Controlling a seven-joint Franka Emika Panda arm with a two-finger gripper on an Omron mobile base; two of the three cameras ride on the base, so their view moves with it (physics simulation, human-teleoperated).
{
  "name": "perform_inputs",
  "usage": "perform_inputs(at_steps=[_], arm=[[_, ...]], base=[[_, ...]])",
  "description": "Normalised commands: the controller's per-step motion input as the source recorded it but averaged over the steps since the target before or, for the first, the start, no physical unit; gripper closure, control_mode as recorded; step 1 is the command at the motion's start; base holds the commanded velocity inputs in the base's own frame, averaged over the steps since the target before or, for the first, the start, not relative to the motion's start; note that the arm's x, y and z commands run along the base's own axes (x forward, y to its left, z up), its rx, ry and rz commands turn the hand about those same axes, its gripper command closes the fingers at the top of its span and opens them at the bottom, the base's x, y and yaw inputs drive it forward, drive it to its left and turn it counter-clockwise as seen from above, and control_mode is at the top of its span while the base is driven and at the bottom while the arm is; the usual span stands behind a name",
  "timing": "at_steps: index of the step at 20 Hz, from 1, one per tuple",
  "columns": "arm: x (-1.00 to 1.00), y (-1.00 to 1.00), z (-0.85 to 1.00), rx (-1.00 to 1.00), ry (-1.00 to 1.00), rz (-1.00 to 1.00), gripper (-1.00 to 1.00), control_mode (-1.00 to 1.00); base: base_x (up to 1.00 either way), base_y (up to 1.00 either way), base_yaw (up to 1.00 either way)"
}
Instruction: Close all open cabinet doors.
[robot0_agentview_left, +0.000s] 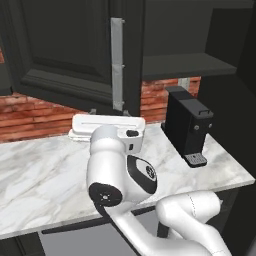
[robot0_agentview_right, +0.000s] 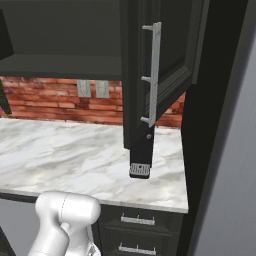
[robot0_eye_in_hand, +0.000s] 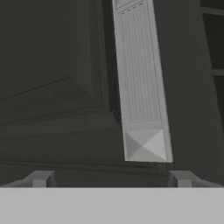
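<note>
Because the black wall-cabinet door (robot0_agentview_left: 65, 50) stands swung out over the marble counter (robot0_agentview_left: 40, 170), the gripper (robot0_eye_in_hand: 111, 180) faces its lower panel with fingers spread wide and empty, the silver bar handle (robot0_eye_in_hand: 142, 87) lying between and beyond the tips, presumably to push. No legible writing appears on the door or the coffee machine (robot0_agentview_left: 187, 125).

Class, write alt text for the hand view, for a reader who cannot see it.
A matte-black cabinet door seen close up, with its recessed panel on the left and a flat silver bar handle running down to a squared lower end. The gripper faces the door, its two light grey fingertips spread apart, holding nothing.
</note>
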Motion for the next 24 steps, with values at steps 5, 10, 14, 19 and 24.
perform_inputs(at_steps=[5,10,14,19,24], arm=[[0.44,-0.08,-0.12,0.0,-0.05,0.0,-1.0,-1.0],[0.57,-0.04,-0.07,0.0,-0.05,0.0,-1.0,-1.0],[0.67,0.0,0.0,0.0,-0.01,0.0,-1.0,-1.0],[0.59,0.0,0.0,0.0,0.0,0.0,-1.0,-1.0],[0.57,0.0,0.0,0.0,0.0,0.0,-1.0,-1.0]], base=[[0.0,0.0,0.0],[0.0,0.0,0.0],[0.0,0.0,0.0],[0.0,0.0,0.0],[0.0,0.0,0.0]])
